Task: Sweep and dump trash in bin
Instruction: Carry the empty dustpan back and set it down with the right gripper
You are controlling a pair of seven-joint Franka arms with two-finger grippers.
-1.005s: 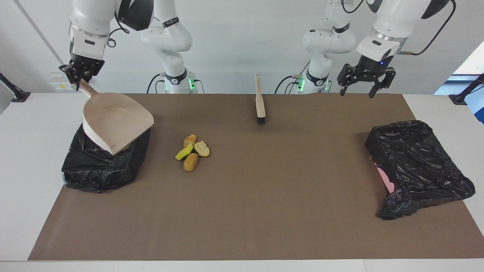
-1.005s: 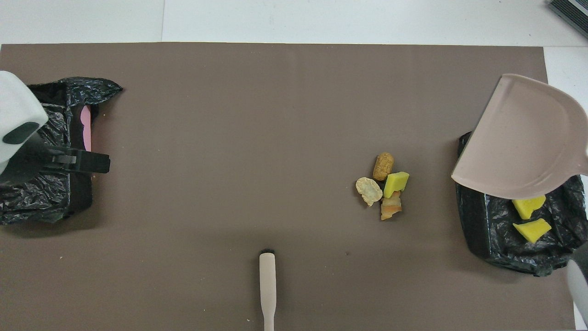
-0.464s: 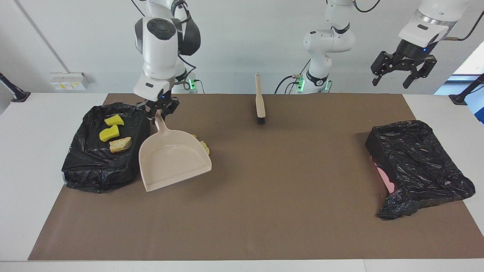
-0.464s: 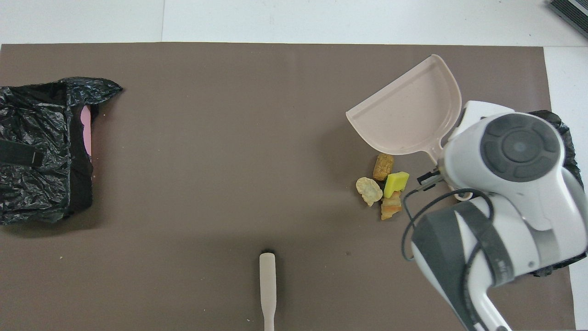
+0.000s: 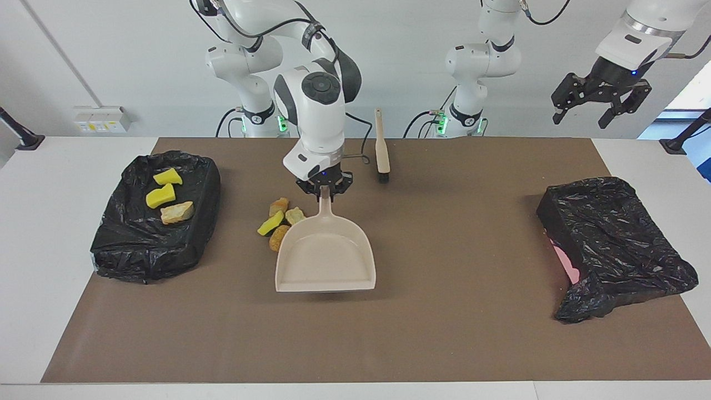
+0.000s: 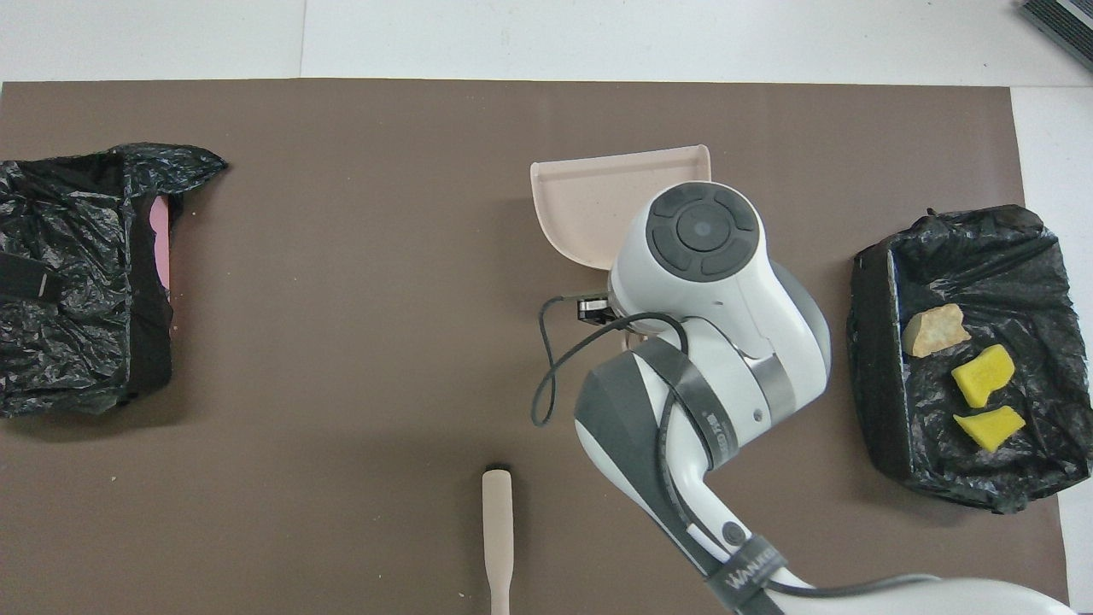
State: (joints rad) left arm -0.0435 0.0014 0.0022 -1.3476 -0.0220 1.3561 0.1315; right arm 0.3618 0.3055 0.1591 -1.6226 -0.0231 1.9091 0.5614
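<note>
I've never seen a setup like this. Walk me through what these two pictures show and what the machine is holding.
These are two robot arms at a table. One picture faces them; the other looks down from above their end. The right gripper is shut on the handle of a beige dustpan, beside four loose foam chunks. Three more chunks lie in a black-lined bin at the right arm's end. A second bin sits at the left arm's end. A brush lies near the robots. The left gripper waits open, raised.
</note>
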